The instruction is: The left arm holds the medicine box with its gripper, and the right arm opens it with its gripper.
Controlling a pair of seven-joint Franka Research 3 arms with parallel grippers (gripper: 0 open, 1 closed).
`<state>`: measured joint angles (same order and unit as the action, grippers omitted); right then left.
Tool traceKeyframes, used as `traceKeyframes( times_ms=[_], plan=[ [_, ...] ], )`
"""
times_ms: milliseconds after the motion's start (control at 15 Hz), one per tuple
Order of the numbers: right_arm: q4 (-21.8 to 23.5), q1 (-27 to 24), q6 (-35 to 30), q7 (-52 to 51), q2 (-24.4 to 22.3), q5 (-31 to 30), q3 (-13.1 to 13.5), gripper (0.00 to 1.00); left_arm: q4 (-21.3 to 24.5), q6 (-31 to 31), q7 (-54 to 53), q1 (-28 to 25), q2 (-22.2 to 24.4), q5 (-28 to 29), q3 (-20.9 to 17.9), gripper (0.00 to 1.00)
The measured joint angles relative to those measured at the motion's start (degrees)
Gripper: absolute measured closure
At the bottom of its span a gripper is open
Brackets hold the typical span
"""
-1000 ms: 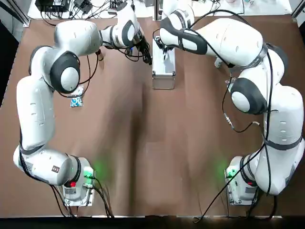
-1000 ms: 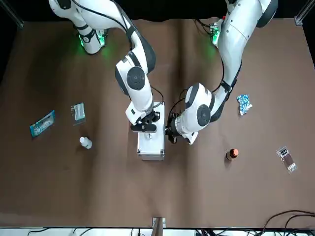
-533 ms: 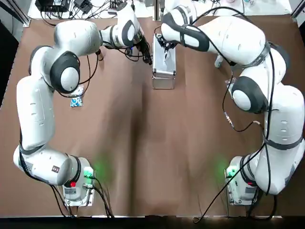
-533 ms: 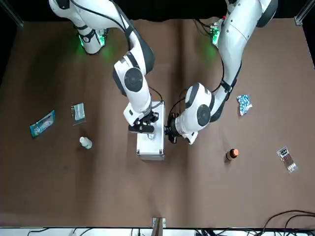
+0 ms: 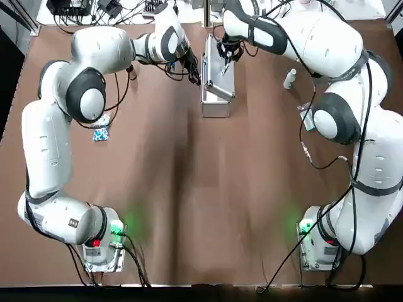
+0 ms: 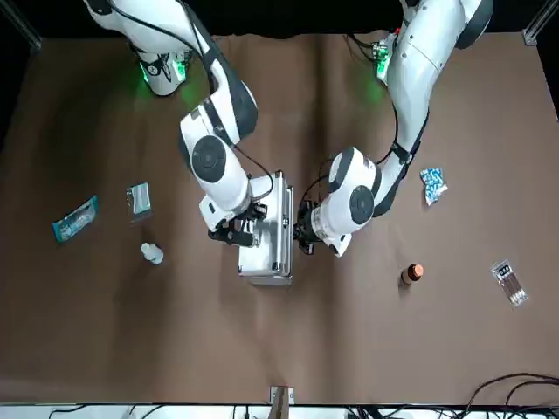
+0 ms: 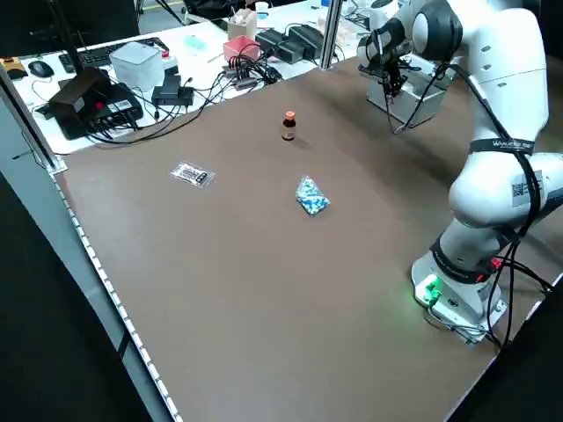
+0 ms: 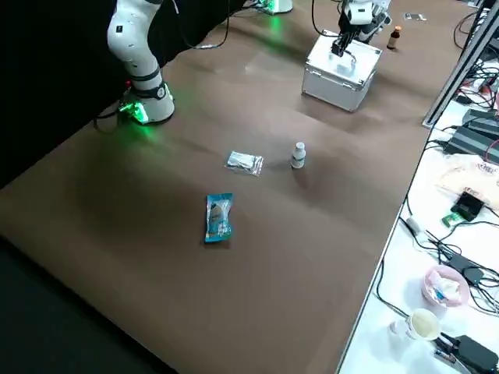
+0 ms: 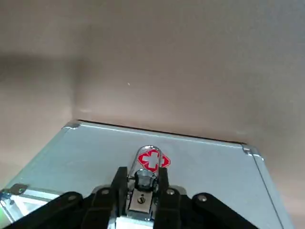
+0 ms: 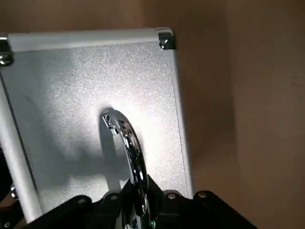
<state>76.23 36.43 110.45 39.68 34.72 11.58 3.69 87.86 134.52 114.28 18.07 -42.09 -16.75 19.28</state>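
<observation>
From overhead, the medicine box (image 5: 216, 95) sits at the far middle of the tabletop (image 5: 189, 189). My left pincer (image 5: 196, 77) is against its left side. My right pincer (image 5: 225, 58) is over its top, which looks tilted rather than level.

From the front, the box stands between both pincers. A white bottle (image 6: 152, 253) and an orange-capped bottle (image 6: 412, 274) stand well apart from it, one on either side.

From the left side, the box is far across the tabletop, and a blue packet (image 7: 310, 195) lies well nearer.

From the right side, I cannot tell how far the lid is raised.

On the left wrist camera, the fingers (image 9: 118, 191) are clenched on the latch (image 9: 148, 164) under a red cross.

On the right wrist camera, the fingers (image 10: 109, 202) are clamped on the chrome handle (image 10: 125, 138), which stands up off the lid (image 10: 71, 86).
</observation>
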Motion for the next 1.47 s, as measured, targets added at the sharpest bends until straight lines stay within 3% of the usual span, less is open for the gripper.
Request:
traceKeyframes(
  times_ms=[467,1133,1467],
  plan=[
    [0.33,-4.68,-1.26,-3.15,0.33,0.66,0.48,0.92,0.01,0.02,0.22,-0.02,0.00,0.00,0.01,0.70],
    [0.36,-6.59,-3.24,-5.11,0.14,2.40,0.38,0.92,0.03,0.04,0.23,-0.02,-0.01,0.00,0.01,0.70],
    [1.40,-8.70,-4.14,-10.46,0.24,5.66,0.42,0.81,0.05,0.05,0.24,-0.02,-0.01,0.00,0.02,0.70]
  ],
)
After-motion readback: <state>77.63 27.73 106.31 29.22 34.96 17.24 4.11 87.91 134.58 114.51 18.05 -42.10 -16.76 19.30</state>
